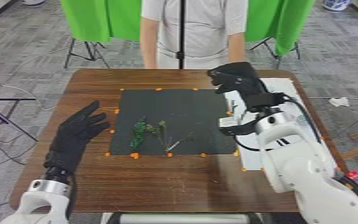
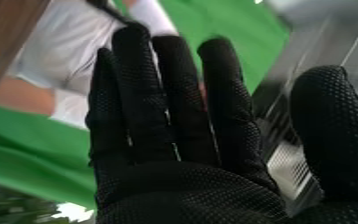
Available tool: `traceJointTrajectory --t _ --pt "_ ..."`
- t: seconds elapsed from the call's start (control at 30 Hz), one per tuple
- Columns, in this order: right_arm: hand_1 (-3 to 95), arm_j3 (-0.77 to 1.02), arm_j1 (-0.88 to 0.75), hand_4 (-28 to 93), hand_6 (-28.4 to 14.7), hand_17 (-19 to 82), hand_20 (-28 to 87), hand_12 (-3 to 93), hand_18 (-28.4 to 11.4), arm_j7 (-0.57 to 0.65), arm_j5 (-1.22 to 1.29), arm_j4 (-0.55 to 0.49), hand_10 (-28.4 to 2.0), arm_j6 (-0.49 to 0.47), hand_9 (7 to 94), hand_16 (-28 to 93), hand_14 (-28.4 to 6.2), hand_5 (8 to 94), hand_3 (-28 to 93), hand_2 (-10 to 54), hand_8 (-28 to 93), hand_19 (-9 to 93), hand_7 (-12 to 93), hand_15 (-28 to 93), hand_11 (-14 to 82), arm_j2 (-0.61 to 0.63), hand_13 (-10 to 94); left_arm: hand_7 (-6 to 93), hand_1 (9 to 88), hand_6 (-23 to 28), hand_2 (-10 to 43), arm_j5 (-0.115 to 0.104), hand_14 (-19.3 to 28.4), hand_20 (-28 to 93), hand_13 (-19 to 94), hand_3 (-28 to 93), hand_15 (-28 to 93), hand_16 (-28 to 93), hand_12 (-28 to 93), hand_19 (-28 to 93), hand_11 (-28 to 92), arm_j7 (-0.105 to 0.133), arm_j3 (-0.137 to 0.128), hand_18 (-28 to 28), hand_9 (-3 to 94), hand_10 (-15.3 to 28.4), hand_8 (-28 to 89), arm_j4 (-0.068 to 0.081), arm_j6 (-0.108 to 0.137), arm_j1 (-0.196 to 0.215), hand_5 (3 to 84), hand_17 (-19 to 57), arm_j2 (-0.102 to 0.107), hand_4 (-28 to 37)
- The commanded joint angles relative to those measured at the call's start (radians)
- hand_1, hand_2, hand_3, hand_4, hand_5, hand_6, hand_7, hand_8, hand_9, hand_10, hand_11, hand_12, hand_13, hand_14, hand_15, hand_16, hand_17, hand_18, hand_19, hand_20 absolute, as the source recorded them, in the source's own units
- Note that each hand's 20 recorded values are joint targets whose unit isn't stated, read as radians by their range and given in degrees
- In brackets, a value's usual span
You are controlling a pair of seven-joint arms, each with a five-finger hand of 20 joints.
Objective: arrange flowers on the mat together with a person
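On the dark mat [image 1: 180, 112], a green leafy stem [image 1: 139, 134] lies in the left half. Beside it are thin stems with small green heads [image 1: 162, 127], and a pale forked stem [image 1: 177, 142] is near them. My left hand [image 1: 76, 131] is over the table left of the mat, open with its fingers extended. Past the mat's far right corner, my right hand [image 1: 234, 77] is raised above the far part of the white sheet. In the right wrist view the right hand [image 2: 189, 187] has straight fingers, the thumb apart, and holds nothing.
A white sheet [image 1: 278, 90] lies along the table's right side, partly under the right arm. Orange marks [image 1: 135, 156] edge the mat. The brown table [image 1: 158, 185] extends toward the robot. A person stands at the far edge, with a dark pole in front.
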Motion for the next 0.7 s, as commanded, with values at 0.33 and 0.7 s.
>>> traceJointTrajectory --t 0.33,0.7 --pt "20.5 0.294 -0.383 -28 0.9 11 14 13.9 -24.6 -0.29 0.763 0.032 -14.6 -0.138 47.7 14 -18.4 50.5 78 6.2 -13 52 15 29 9.9 -0.015 38 9.2 22.9 4.1 5.4 -0.021 25.9 14 26 78 46 -6 9 48 19 0.062 0.046 26.0 33.6 15.6 -8 0.022 0.039 0.002 37.1 -9.3 0.011 -28.0" --pt "18.4 0.31 -0.451 -28 2.2 10 16 14.4 -24.6 -0.336 0.76 0.036 -13.8 -0.157 44.8 17 -18.2 45.5 79 6.1 -13 49 15 25 7.0 -0.063 37 9.8 22.5 3.1 5.5 -0.014 26.1 15 26 78 46 -6 10 48 20 0.056 0.039 26.4 34.3 16.0 -9 0.027 0.022 -0.005 35.7 -9.2 0.002 -28.2"
